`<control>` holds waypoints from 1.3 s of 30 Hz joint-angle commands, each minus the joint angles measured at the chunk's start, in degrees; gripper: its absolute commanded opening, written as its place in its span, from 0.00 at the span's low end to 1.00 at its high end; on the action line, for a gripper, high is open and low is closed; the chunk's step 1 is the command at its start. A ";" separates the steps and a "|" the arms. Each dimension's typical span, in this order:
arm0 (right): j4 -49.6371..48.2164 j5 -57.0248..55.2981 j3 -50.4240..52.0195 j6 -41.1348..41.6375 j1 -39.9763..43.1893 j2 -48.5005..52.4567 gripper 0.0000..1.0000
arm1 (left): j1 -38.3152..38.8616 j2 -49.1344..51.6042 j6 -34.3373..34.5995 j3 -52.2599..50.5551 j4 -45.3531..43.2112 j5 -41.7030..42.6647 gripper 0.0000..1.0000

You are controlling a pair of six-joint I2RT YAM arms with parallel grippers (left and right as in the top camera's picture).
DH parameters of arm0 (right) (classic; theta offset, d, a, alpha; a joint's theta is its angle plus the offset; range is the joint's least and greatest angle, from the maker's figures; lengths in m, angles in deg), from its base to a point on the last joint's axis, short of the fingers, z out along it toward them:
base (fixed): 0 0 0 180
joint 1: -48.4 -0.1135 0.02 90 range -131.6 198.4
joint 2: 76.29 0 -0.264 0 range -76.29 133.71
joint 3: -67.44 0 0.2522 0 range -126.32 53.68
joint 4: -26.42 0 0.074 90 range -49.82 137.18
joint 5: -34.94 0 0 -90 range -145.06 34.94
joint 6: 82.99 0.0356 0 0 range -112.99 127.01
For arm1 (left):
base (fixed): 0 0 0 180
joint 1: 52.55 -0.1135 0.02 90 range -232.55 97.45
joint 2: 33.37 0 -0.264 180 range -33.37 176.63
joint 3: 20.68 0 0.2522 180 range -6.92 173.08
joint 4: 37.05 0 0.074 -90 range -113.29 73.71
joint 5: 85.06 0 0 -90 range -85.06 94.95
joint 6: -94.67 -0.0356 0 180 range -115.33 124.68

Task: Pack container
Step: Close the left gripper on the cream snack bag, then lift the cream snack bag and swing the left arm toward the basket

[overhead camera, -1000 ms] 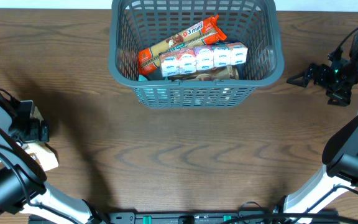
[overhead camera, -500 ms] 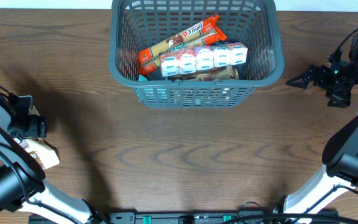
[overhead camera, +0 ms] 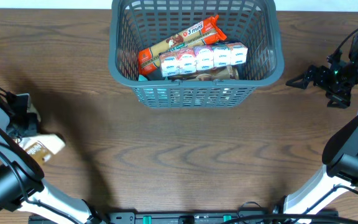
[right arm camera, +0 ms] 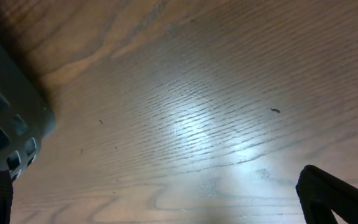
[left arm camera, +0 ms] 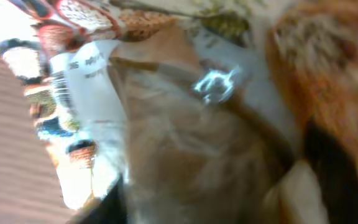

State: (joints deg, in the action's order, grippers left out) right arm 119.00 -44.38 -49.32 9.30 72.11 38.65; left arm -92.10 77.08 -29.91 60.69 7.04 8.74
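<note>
Robotics lab, dark brown wood-grain bench (overhead camera: 179,163), black-and-white left robot arm (overhead camera: 6,183), matching right arm (overhead camera: 352,148), black cabled rail (overhead camera: 185,218) at near edge.

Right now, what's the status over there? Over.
Left fingers at snack packet, grip unclear. Right fingers open, empty. Container part-filled. Nothing blocking it.
</note>
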 commanded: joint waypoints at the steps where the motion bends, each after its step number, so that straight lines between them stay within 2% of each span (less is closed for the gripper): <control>1: 0.26 -0.20 -0.04 -0.46 -0.55 0.26 0.99 | -0.68 5.07 0.83 -2.69 0.83 0.35 0.06; 15: 0.50 -0.17 -0.04 -1.14 -0.55 0.26 0.99 | 0.55 2.01 6.10 -1.03 2.60 1.90 0.06; 23: 0.63 -0.17 -0.04 -1.14 -0.55 0.26 0.99 | 4.31 -5.27 10.34 4.26 10.45 3.58 0.06; 33: 1.79 -0.17 -0.04 -1.31 -0.55 0.26 0.99 | 16.44 -15.72 12.68 21.00 26.67 7.85 0.06; 39: 2.86 -0.15 -0.04 -1.33 -0.55 0.26 0.99 | 27.67 -18.69 9.88 33.81 29.22 7.21 0.06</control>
State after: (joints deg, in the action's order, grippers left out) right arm 121.61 -44.42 -49.32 9.06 72.11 38.65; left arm -69.06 59.99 -18.31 89.00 35.72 15.32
